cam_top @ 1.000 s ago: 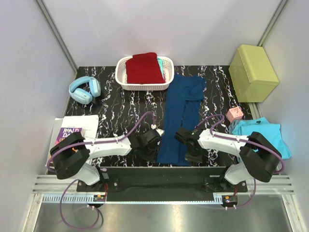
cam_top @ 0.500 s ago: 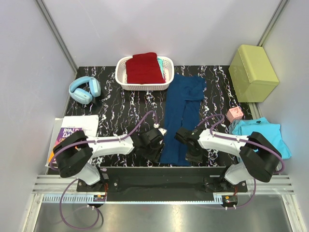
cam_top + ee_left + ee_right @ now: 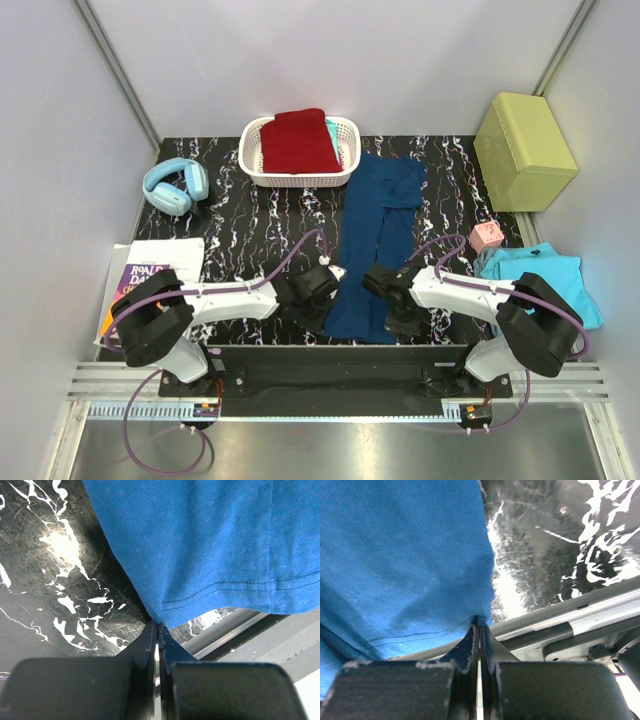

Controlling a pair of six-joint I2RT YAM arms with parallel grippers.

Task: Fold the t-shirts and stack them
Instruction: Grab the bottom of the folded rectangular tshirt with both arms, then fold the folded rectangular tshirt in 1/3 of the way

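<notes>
A blue t-shirt (image 3: 378, 220), folded into a long strip, lies down the middle of the black marbled table. My left gripper (image 3: 328, 303) is shut on its near left hem corner, and the wrist view shows the fingertips (image 3: 158, 625) pinching the stitched hem of the shirt (image 3: 200, 540). My right gripper (image 3: 398, 320) is shut on the near right hem corner, with cloth (image 3: 405, 555) bunched at its tips (image 3: 480, 622). A dark red t-shirt (image 3: 297, 142) lies folded in the white basket (image 3: 250, 162). At the right edge a turquoise t-shirt (image 3: 548, 277) lies crumpled.
Blue headphones (image 3: 175, 186) and a book on paper (image 3: 150, 270) sit at the left. A yellow-green box (image 3: 523, 150) stands at the back right, with a small pink cube (image 3: 487, 236) in front of it. The table's metal front rail (image 3: 580, 625) runs just below both grippers.
My left gripper has stayed at the shirt's near left corner and shut on the hem. The right gripper has stayed shut on its corner.
</notes>
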